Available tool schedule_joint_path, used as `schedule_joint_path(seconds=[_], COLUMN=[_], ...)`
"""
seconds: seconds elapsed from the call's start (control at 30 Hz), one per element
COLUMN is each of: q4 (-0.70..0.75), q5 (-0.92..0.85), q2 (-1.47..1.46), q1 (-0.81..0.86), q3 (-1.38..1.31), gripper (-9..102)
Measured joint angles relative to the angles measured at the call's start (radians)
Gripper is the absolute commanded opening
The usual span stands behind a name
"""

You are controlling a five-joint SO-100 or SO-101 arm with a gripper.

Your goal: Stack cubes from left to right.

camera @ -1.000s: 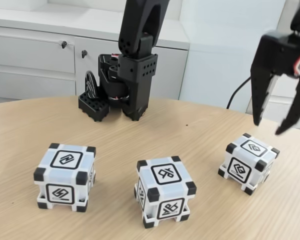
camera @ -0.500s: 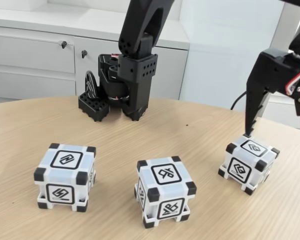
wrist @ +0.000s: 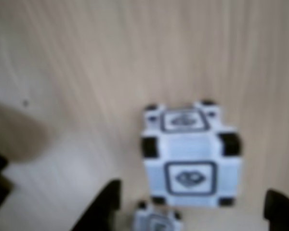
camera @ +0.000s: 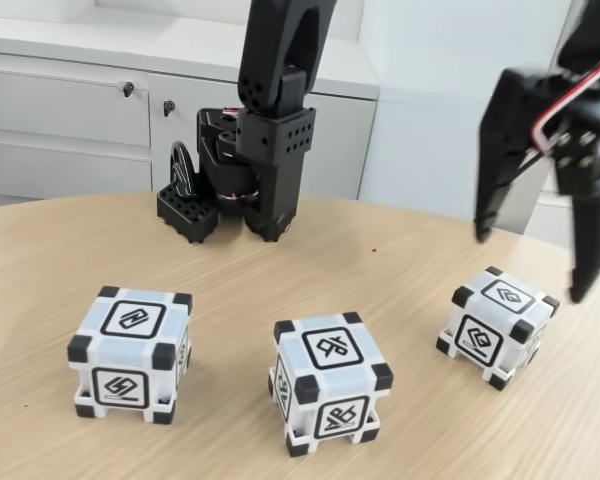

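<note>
While its jaws hang spread wide and empty, the black gripper (camera: 533,265) hovers above the right-hand cube (camera: 498,325) in the fixed view, one finger (camera: 498,165) reaching down to the left of that cube and the other (camera: 588,240) to its upper right, neither touching it. Seen from the wrist view, the two dark fingertips (wrist: 105,204) enter from the bottom edge with the same cube (wrist: 190,154) lying between and beyond them, blurred, its black corner blocks and framed glyphs just legible; the top of a second cube (wrist: 156,220) peeks in at the bottom edge. Back in the fixed view, three white cubes with black corners sit in a loose row on the pale wood tabletop (camera: 60,250), well apart from one another: the right-hand one turned at an angle, the middle cube (camera: 330,380) nearest the camera, and the left cube (camera: 130,352) squarely facing it. Each stands alone on the wood, none on top of another. Behind them, the arm's black base (camera: 242,170) rises from the far side of the tabletop, in front of grey cabinet drawers (camera: 65,120) with small dark knobs, and a white wall panel fills the background to the right.
</note>
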Motion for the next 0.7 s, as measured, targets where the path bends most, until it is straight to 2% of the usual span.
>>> schedule_joint_path(seconds=[0.27, 0.53, 0.7], q4=[0.0, -0.048, -0.054], q5=[-0.005, -0.169, -0.204], q2=[0.0, 0.0, 0.0], q1=[0.006, 0.006, 0.006], q3=[0.035, 0.035, 0.035], gripper=[29, 34, 35])
